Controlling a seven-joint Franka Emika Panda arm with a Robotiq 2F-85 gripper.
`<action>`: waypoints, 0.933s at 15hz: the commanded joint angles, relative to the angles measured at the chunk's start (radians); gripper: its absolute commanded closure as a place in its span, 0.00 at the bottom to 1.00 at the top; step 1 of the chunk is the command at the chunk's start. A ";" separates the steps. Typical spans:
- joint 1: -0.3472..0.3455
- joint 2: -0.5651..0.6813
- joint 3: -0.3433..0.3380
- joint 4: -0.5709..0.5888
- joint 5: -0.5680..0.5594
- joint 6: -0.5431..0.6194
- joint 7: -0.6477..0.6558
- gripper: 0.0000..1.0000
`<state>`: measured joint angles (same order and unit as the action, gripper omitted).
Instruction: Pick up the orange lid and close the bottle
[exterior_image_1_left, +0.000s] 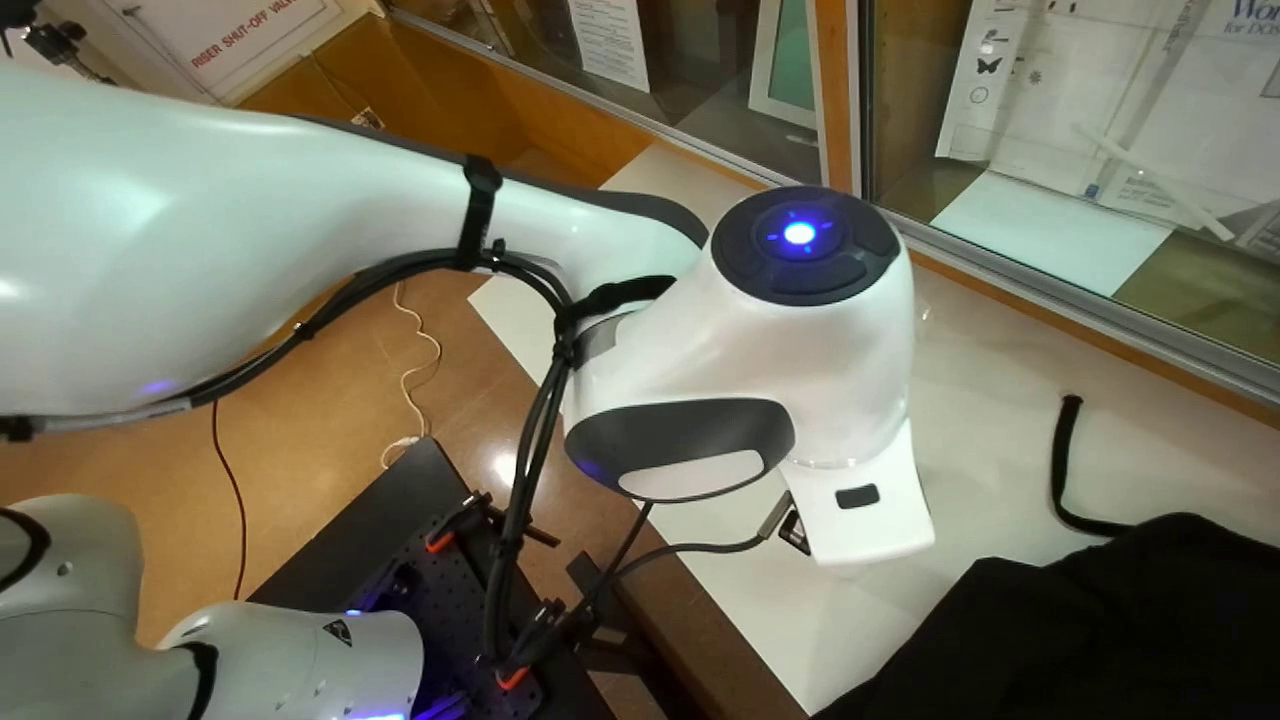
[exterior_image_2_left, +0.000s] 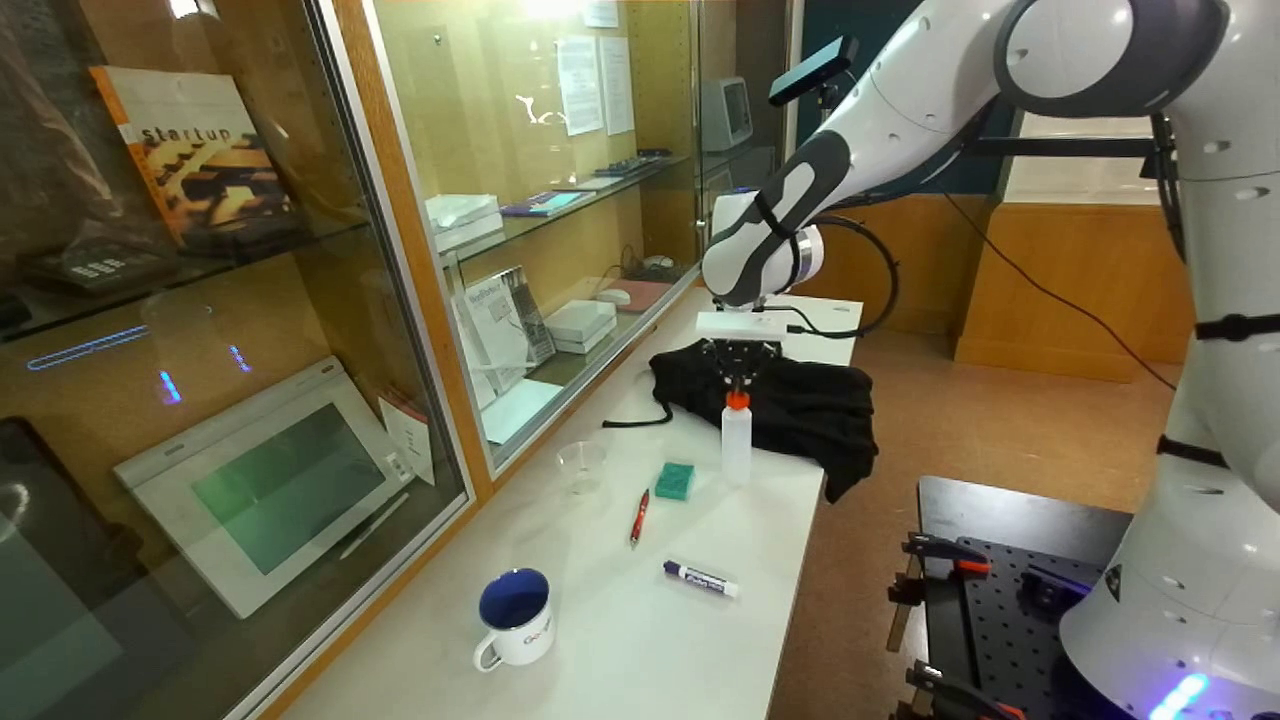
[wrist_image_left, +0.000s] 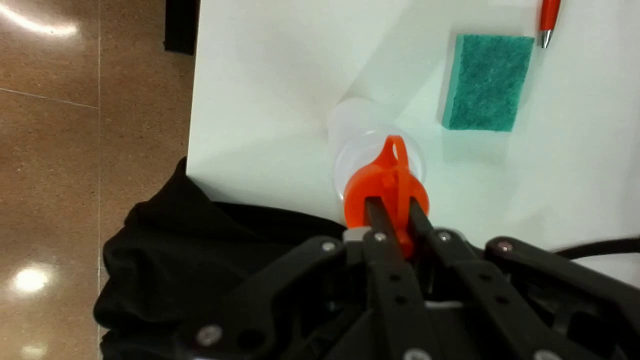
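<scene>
1. Nearest, our gripper (wrist_image_left: 395, 204) pinches the strap (wrist_image_left: 403, 194) of the orange lid (wrist_image_left: 367, 185)
2. We judge this lid light, springy and slick; a hold low on the strap should steady it
3. Just below, the bottle (exterior_image_2_left: 737, 450) stands upright toward the open long edge of the desk (exterior_image_2_left: 620, 620); we can't tell if the lid is seated

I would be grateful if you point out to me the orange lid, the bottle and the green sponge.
Orange lid (wrist_image_left: 385, 184): wrist view, on its top, near the middle.
Bottle (exterior_image_2_left: 736, 445): in an exterior view, middle of its body.
Green sponge (wrist_image_left: 489, 82): wrist view, centre of its upper face.
</scene>
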<state>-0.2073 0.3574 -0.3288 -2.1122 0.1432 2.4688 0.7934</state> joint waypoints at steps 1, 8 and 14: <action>-0.009 0.010 0.014 0.025 0.025 -0.025 -0.009 0.97; -0.013 0.006 0.017 0.028 0.026 -0.045 -0.022 0.97; -0.013 0.005 0.018 0.025 0.025 -0.052 -0.024 0.97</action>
<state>-0.2079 0.3624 -0.3242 -2.1059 0.1435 2.4521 0.7913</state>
